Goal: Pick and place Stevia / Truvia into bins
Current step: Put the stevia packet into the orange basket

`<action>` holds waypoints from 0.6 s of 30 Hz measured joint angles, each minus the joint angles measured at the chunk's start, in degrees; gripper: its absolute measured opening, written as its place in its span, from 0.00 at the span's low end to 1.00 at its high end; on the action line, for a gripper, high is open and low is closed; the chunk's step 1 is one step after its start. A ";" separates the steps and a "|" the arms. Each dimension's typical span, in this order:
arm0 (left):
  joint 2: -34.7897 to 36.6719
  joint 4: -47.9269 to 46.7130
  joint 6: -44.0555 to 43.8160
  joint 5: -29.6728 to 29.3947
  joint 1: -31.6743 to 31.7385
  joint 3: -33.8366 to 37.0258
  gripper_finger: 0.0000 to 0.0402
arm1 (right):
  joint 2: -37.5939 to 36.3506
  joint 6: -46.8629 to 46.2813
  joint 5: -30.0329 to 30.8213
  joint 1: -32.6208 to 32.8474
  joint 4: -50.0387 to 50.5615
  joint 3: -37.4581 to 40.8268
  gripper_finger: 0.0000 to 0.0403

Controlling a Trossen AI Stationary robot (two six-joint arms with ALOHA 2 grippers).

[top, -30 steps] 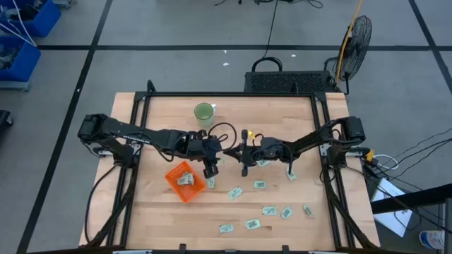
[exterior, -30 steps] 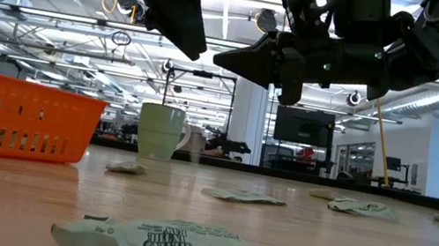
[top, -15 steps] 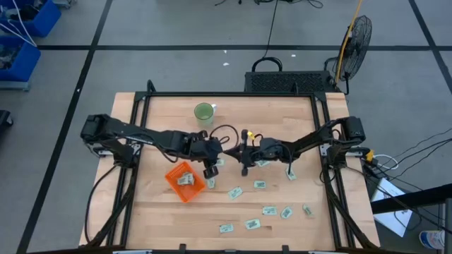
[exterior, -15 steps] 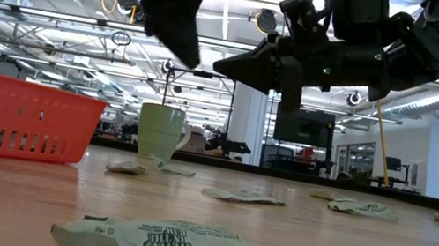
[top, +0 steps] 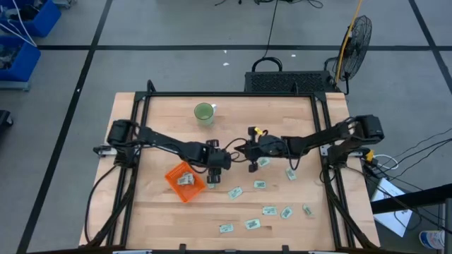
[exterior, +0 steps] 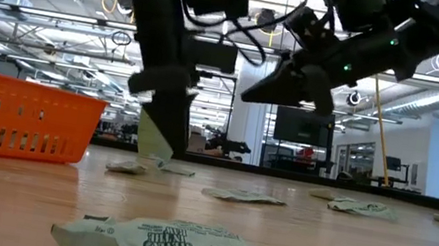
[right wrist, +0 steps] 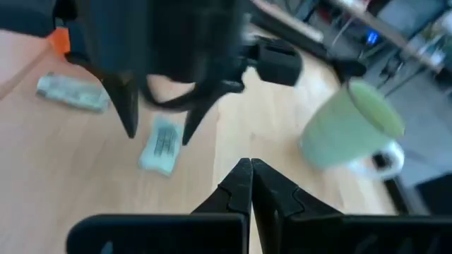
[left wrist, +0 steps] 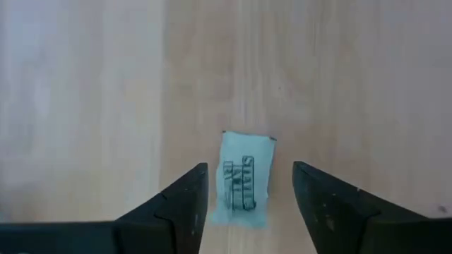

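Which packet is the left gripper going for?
Start at the orange tray on the table. Just off its right edge the left gripper hangs, fingers open. The packet lies flat between them, the only one a gripper straddles; one other lies nearer the tray, the rest farther right.

The table [top: 162, 113] is pale wood, planked, smooth and matt, with fine grain showing in the left wrist view. The sachets [left wrist: 242, 180] are thin paper, matt and printed; those seen low across the table look crumpled [exterior: 163, 244]. The tray [exterior: 15, 117] is orange plastic, slightly glossy, its walls slotted. The cup [right wrist: 351, 129] is pale green, smooth, with a soft sheen. The left gripper's fingers [left wrist: 185, 204] look like dark matt plastic. The table's frame [top: 233, 94] is black metal.
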State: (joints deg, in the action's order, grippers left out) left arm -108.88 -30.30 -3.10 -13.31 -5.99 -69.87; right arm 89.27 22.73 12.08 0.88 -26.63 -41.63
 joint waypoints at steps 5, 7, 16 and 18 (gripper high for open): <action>-2.26 0.15 -0.42 -0.01 1.42 0.00 0.53 | -3.66 -4.40 0.15 -0.59 6.83 0.20 0.00; -2.48 -0.51 -1.99 1.91 2.22 0.00 0.53 | -4.16 -5.12 0.11 -0.82 8.27 0.14 0.00; -3.55 -0.83 -4.60 7.83 4.38 -0.24 0.46 | -4.68 -5.76 0.17 -0.82 10.64 0.20 0.00; -3.56 -0.84 -4.12 8.78 4.46 -0.22 0.39 | -4.68 -5.72 0.17 -0.82 10.66 0.20 0.00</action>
State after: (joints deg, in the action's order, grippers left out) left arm -112.44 -31.15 -7.22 -4.54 -1.53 -70.08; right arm 84.60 17.01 12.25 0.05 -15.97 -41.43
